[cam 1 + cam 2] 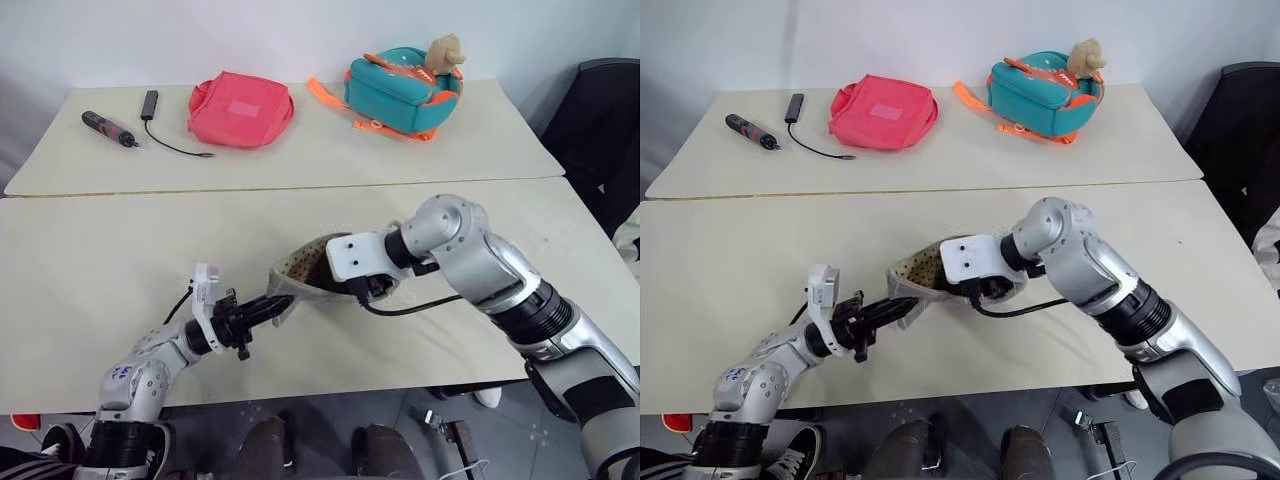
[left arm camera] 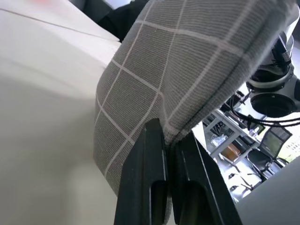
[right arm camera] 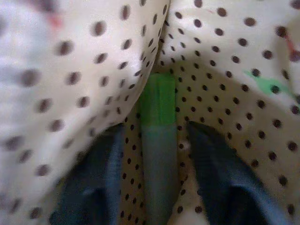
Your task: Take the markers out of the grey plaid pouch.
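Fabric of the flat grey plaid pouch with white grid lines (image 2: pixel 197 70) is pinched at one edge by the left claw (image 2: pixel 169 140), whose two black fingers are closed on it; judging by the raised edge, this grip props the pouch up off the pale desk (image 1: pixel 90 270) and keeps its mouth gaping toward the other arm. The right claw (image 3: pixel 157 140) reaches down into that opening, its dark fingers spread apart with nothing yet clamped between them, which looks like a setup for closing on what lies inside. Between those fingers sits the slim green marker with a pale barrel (image 3: pixel 158 122), deep in the dotted tan lining (image 3: pixel 225 84). Its long axis runs along the claw's own reach, in line with the fingers, green end pointing away into the pouch's fold and the pale barrel toward the claw. Any red marker cannot be made out here.
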You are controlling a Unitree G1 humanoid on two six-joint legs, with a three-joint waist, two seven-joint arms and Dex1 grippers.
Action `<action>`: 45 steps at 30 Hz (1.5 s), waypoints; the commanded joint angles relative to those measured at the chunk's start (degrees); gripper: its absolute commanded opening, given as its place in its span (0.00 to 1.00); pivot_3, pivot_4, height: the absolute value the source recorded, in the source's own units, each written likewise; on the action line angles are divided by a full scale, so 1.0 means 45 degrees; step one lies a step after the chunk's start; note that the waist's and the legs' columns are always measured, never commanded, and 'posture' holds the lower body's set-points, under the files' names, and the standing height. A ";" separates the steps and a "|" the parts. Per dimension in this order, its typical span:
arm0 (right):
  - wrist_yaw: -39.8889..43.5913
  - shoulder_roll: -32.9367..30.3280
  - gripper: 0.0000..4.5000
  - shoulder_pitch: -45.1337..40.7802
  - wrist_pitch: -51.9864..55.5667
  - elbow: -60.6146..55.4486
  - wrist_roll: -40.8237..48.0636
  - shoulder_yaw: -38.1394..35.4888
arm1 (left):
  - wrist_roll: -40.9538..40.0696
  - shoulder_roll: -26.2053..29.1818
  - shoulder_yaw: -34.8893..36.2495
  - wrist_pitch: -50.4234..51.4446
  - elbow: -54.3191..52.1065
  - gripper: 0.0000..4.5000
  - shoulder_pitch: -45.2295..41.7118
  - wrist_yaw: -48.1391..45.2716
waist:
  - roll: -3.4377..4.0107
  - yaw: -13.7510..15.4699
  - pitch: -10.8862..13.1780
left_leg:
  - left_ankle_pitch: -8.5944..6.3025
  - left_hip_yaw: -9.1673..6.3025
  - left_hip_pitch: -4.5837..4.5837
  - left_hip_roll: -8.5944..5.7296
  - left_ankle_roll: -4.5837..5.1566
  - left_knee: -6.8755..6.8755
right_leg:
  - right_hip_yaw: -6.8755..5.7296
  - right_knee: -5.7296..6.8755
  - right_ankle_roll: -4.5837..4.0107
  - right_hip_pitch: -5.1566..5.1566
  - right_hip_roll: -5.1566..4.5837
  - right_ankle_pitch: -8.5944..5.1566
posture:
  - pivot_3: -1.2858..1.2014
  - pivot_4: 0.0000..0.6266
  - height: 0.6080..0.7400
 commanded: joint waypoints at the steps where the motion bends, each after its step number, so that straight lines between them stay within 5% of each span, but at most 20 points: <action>1: -0.0631 0.0377 0.49 -0.0143 -0.0856 0.0717 -0.0599 0.0347 | -0.0196 -0.0117 -0.0018 0.0052 -0.0521 0.00 0.0138 -0.0090 | -0.0002 -0.0003 -0.0001 | 0.0000 0.0000 0.0001 0.0000 0.0000 0.0000 | 0.0000 0.0000 0.0000 0.0000 0.0001 0.0000 | 0.52 0.24 1.00; 17: -0.0735 0.1263 0.49 0.0032 -0.1336 0.2503 -0.1422 0.0686 | -0.0077 -0.0239 -0.0082 0.0011 -0.0767 0.00 0.0143 0.0140 | -0.0001 -0.0009 -0.0001 | 0.0005 0.0001 0.0004 0.0000 -0.0001 0.0003 | 0.0003 0.0010 0.0000 0.0001 0.0009 0.0000 | 0.52 0.24 1.00; 22: -0.0665 0.1179 0.23 0.0162 -0.1477 0.2583 -0.1564 0.0772 | -0.0057 -0.0297 -0.0062 -0.0024 -0.0807 0.00 0.0180 0.0227 | -0.0001 -0.0009 -0.0001 | 0.0003 0.0001 0.0004 -0.0001 -0.0005 0.0002 | 0.0002 0.0008 0.0000 0.0002 0.0008 0.0000 | 0.52 0.24 1.00; 28: -0.0769 0.1255 0.23 0.0168 -0.1536 0.2361 -0.1431 0.0556 | -0.0018 -0.0331 -0.0061 -0.0079 -0.0901 0.00 0.0217 0.0306 | -0.0001 -0.0008 -0.0001 | 0.0003 0.0001 0.0004 0.0000 -0.0005 0.0003 | 0.0003 0.0008 0.0000 0.0002 0.0006 0.0000 | 0.52 0.24 1.00; 45: 0.0157 0.0025 0.23 0.0653 0.1745 -0.0541 0.3745 -0.3671 | 0.1872 0.0064 -0.0063 -0.2549 0.0042 0.00 0.0108 -0.0333 | -0.0001 0.0013 0.0000 | -0.0005 -0.0001 -0.0002 0.0002 -0.0007 -0.0022 | -0.0005 -0.0034 0.0000 0.0005 -0.0005 0.0000 | 0.52 0.24 1.00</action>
